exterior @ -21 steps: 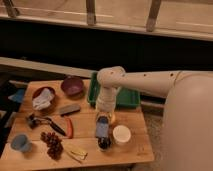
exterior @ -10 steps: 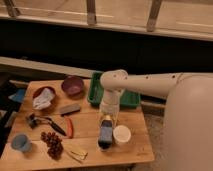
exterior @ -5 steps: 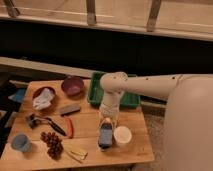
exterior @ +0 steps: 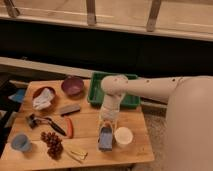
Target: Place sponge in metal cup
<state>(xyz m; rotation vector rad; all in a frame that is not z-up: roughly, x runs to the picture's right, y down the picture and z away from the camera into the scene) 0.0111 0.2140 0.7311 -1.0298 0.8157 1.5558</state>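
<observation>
My fingers (exterior: 107, 127) hang low over the near right part of the wooden bench (exterior: 90, 122). My pale arm comes in from the right and bends down in front of the green tray (exterior: 96, 95). Just how far my fingers are spread, and whether they are opening or closing, I cannot tell.

The light-blue sponge (exterior: 105, 139) is right under my fingertips. It hangs from my fingers above the bench, close to the near edge. I am touching it. I cannot pick out the metal cup; if it is there, the sponge and my fingers cover it.

The white cup (exterior: 123, 136) stands upright just to the right of the sponge, so close that they may touch. The green tray is on the far side of the bench, behind my wrist.

To the left of my arm, a grey block (exterior: 70, 109) lies near the middle of the bench. Nearer than the block are a red-handled tool (exterior: 69, 127) and, to the tool's left, a black brush (exterior: 42, 121). A purple bowl (exterior: 72, 85) sits at the far edge. A bowl holding a white cloth (exterior: 44, 98) is to the purple bowl's left.

A bunch of dark grapes (exterior: 52, 143) lies toward the near left. A blue plastic cup (exterior: 20, 142) stands at the near left corner, well apart from my fingers.
</observation>
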